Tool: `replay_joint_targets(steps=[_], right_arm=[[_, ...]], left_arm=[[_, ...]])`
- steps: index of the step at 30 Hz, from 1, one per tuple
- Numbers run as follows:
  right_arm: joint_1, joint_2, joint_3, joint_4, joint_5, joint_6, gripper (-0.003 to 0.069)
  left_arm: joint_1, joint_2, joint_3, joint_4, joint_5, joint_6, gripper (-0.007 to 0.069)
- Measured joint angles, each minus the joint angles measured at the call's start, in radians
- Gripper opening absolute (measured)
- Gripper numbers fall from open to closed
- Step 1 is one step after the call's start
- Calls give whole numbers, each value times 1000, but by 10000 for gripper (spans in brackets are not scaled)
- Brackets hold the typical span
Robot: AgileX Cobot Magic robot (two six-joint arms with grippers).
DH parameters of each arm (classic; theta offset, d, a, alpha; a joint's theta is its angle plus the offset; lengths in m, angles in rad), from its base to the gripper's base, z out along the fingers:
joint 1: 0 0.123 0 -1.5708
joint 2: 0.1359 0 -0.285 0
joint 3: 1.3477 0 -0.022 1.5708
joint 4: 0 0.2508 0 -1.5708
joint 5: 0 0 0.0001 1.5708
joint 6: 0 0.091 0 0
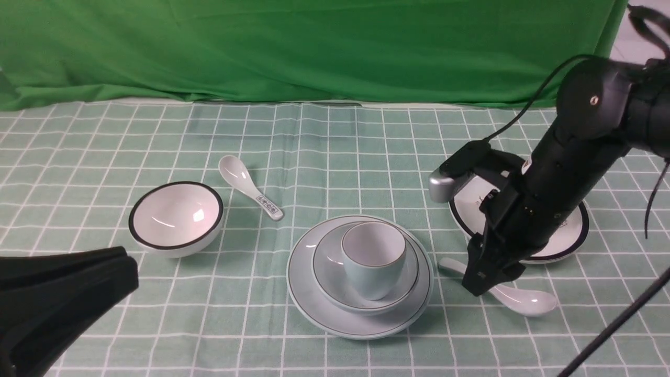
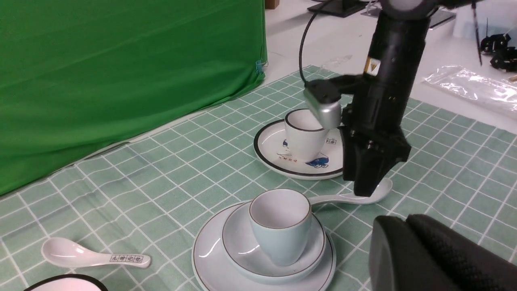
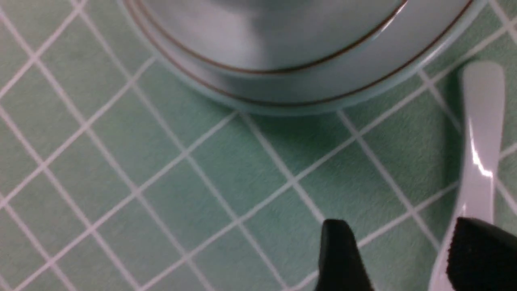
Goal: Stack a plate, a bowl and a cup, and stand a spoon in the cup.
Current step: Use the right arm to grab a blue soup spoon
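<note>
Front view: my right gripper [image 1: 484, 287] stands wide above the handle of the glossy white ceramic soup spoon [image 1: 526, 300], flat on the checked-cloth worktop [image 1: 314, 157]. Left wrist view: my left gripper [image 2: 400, 226] is closed. Right wrist view: the smooth curved handle lies just beside one finger.

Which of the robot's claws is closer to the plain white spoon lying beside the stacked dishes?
The right. The right gripper hangs directly over the spoon, at its handle; the left gripper sits far off, across the plate.
</note>
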Motion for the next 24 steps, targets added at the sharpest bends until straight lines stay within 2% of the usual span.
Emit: replay_joint_targets(steps=[7,19,22,24], right_arm=[[-2,85,0,-47,-182,-46,451],[-2,163,-1,-66,-210,-48,451],[-2,166,-3,-72,-212,-48,402],[-3,167,-5,-82,-214,-44,306]], left_arm=[[0,0,0,0,-2,-1,10],[0,0,0,0,-2,-5,10],[0,0,0,0,-2,-4,10],[0,0,0,0,-2,-4,10]])
